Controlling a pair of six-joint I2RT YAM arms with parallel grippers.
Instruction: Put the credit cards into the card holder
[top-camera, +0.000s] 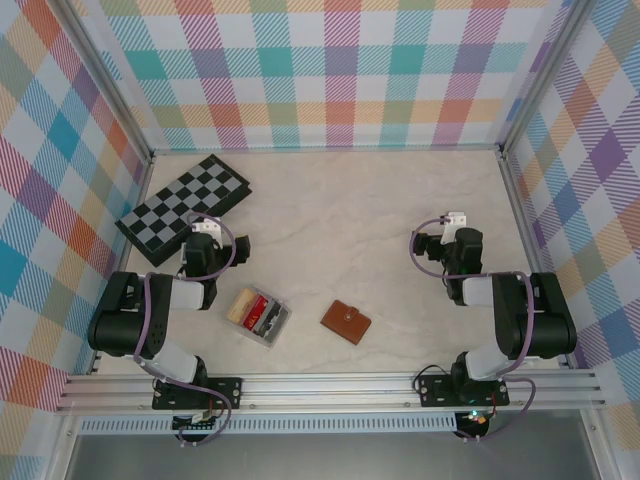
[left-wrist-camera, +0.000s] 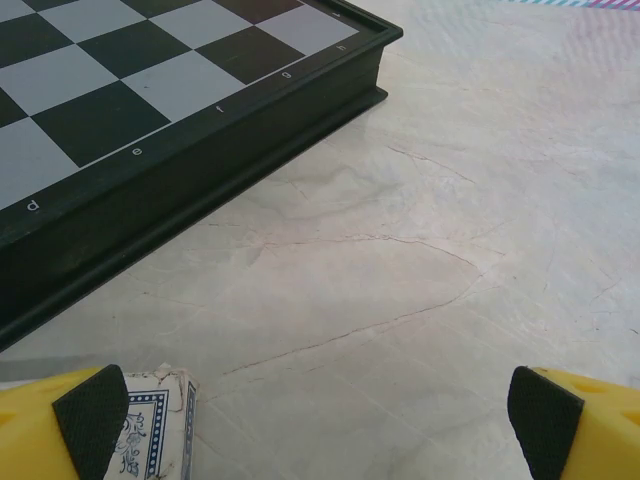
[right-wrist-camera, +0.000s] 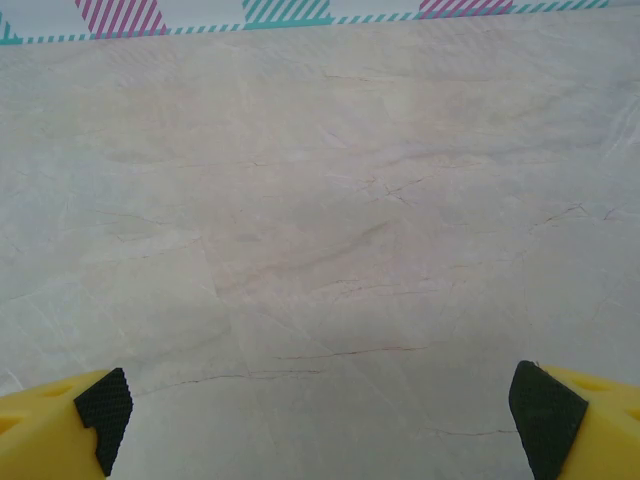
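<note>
Pale marbled surface (top-camera: 330, 215) enclosed by pastel plaid walls (top-camera: 330, 70). Small reddish-brown leather card holder (top-camera: 346, 322) with a snap-button tab lies flat and closed near the front edge, roughly midway between the two arm bases, touching nothing. Just left of it, apart, sits a clear plastic rectangular tray (top-camera: 283, 324), angled; inside it lie the thin plastic credit cards (top-camera: 255, 310), tan, red and a dark one visible, bunched together, exact count not readable. Folded black-and-grey chessboard (top-camera: 185, 208) rests at the back left, set diagonally; the left wrist view shows its dark side wall and lettered edge (left-wrist-camera: 190, 130) close ahead. Left claw (top-camera: 205, 228) hangs just right of the chessboard, well behind the tray; in its own view the left claw (left-wrist-camera: 318, 420) is released, yellow fingers with black pads (left-wrist-camera: 92, 415) spread wide, nothing between them, bare surface below. A small blue-patterned pack (left-wrist-camera: 150, 435) lies just beside the left-hand pad. Right claw (top-camera: 450, 222) is out over open surface at the right, well apart from the card holder; from its wrist the right claw (right-wrist-camera: 320, 420) is likewise released, pads (right-wrist-camera: 545, 410) wide, gripping nothing
</note>
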